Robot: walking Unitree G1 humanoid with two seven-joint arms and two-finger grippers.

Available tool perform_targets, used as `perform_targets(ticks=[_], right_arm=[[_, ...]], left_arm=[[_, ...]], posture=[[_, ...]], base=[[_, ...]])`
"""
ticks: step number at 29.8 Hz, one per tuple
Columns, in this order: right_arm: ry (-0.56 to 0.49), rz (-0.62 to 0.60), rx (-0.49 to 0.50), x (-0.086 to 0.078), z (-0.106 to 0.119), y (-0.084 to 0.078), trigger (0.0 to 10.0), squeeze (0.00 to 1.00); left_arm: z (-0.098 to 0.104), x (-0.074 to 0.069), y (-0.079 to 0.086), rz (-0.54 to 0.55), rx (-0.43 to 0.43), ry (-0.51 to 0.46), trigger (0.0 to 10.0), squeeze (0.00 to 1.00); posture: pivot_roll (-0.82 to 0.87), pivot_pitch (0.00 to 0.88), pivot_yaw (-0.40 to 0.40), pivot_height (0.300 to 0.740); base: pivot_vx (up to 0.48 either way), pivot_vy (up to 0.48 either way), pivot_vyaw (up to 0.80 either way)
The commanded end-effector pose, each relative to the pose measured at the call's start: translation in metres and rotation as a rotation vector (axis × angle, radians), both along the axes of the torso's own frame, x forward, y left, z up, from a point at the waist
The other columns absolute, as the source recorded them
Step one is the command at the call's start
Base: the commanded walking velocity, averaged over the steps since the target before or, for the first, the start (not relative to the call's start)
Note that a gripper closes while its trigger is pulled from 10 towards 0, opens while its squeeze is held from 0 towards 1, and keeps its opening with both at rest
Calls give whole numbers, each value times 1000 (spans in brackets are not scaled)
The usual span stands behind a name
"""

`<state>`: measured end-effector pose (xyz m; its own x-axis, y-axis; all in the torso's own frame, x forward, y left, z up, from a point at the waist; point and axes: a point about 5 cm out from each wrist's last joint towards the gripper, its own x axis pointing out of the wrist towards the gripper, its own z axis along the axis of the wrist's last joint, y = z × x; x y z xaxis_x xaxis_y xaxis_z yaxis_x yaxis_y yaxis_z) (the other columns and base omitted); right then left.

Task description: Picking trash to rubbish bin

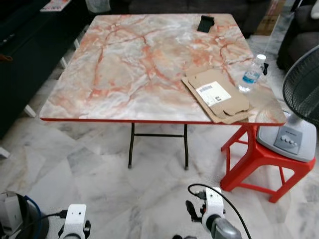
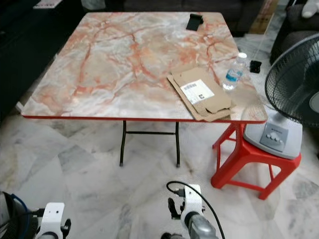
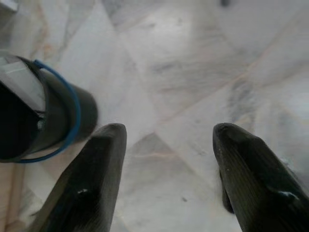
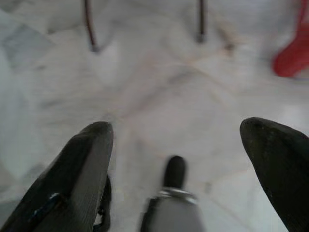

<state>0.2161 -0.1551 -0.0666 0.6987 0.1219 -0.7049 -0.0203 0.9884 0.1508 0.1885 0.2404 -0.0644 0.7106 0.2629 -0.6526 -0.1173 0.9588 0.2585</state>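
A flattened brown cardboard box with a white label lies on the marble table near its front right corner. A clear plastic bottle stands just right of it. A black rubbish bin with a blue handle stands on the floor at my lower left. My left gripper hangs open over the floor beside the bin, holding nothing. My right gripper is open too, low over the floor in front of the table legs. Both wrists sit well below the tabletop.
A small black object lies at the table's far right edge. A grey fan stands on a red plastic stool close to the table's right corner. Dark furniture runs along the left. Marble floor lies between me and the table.
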Motion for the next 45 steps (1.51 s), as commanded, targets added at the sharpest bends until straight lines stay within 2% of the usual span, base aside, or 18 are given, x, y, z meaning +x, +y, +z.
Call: perform_targets(ticks=[1,11,13,18,21,26,28,31,32,33,35,39,42,43,45], right_arm=[[24,1,-3,-8,-5,1,10000,0],[33,5,-5,-9,-5,1,10000,0],[22,3,-2,-5,-3,2,10000,0],[12,9,-1,-3,-2,3,10000,0],[11,16,-1,-2,-2,3,10000,0],[-22,55,-12,5,3,6,10000,0],[-51,67,-14,11,7,8,10000,0],[-155,85,4,32,23,15,10000,0],[-155,85,4,32,23,15,10000,0],[-209,97,15,42,32,19,10000,0],[-270,117,21,54,43,24,10000,0],[-447,195,25,85,77,41,10000,0],[-526,196,32,96,93,46,10000,0],[-606,184,56,108,111,50,10000,0],[-685,197,67,118,128,56,10000,0]], left_arm=[[-5,-9,2,1,5,37,10000,0],[-3,-5,1,-1,0,30,10000,0],[-1,0,-1,-10,-2,14,10000,0],[0,2,-2,-9,-1,6,10000,0],[3,7,-2,-8,-3,-20,10000,0],[14,25,-8,-30,-4,-98,10000,0],[19,33,-12,-55,1,-136,10000,0],[37,57,-24,-134,21,-262,10000,0],[37,57,-24,-134,21,-262,10000,0],[46,66,-29,-158,30,-316,10000,0],[55,75,-33,-174,38,-378,10000,0],[90,103,-37,-170,8,-564,10000,0],[105,112,-37,-167,4,-638,10000,0],[122,120,-38,-184,21,-711,10000,0],[137,127,-39,-186,22,-776,10000,0]], posture=[[125,125,-4,740],[121,115,-5,740],[117,129,-7,740],[118,132,-11,740],[117,134,-11,740],[117,137,-12,740],[115,136,-11,740],[109,141,-9,740],[109,141,-9,740],[108,139,-9,740],[107,138,-10,740],[104,130,-11,740],[105,129,-12,740],[109,118,-9,740],[110,116,-9,740]], base=[[0,-322,0],[0,-316,0],[0,-343,0],[0,-319,0],[0,0,0],[0,0,0],[0,0,0],[0,0,0],[0,0,0],[0,0,0],[0,0,0],[0,0,0],[0,0,0],[0,0,0],[0,0,0]])
